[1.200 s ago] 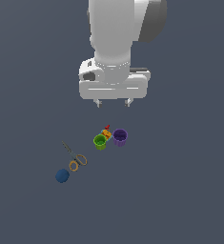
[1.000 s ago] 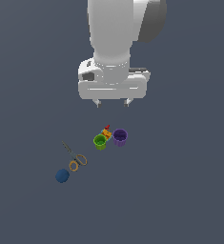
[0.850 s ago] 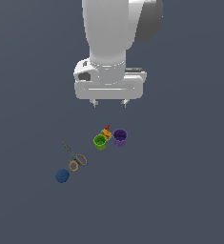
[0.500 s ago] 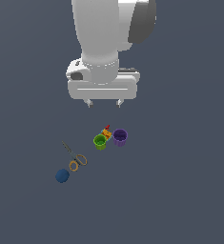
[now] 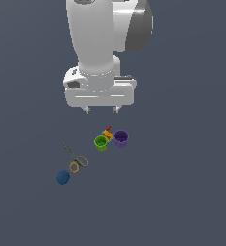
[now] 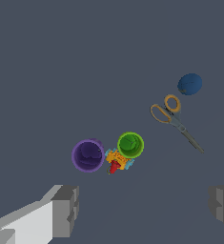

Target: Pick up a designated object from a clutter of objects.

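The scissors [image 5: 74, 158] lie flat on the grey floor, thin grey blades and two orange-tan ring handles, next to the blue ball [image 5: 62, 177]. They also show in the wrist view [image 6: 173, 117], beside the ball [image 6: 189, 84]. The green cup [image 5: 101, 142], the purple cup [image 5: 121, 138] and the tiny yellow-red toy [image 5: 107, 133] stand close together to the exterior view's right of the scissors. My gripper [image 5: 101, 110] hangs high above the cups, open and empty, fingers wide apart. It is up and to the exterior view's right of the scissors.
In the wrist view the green cup [image 6: 130, 145], purple cup [image 6: 88, 155] and toy [image 6: 116, 161] sit between my two fingers [image 6: 66, 210]. The flat grey floor [image 5: 182, 192] runs all around the clutter.
My arm and gripper have moved toward the exterior view's left and a little down. The gripper stays open. The objects have not moved.
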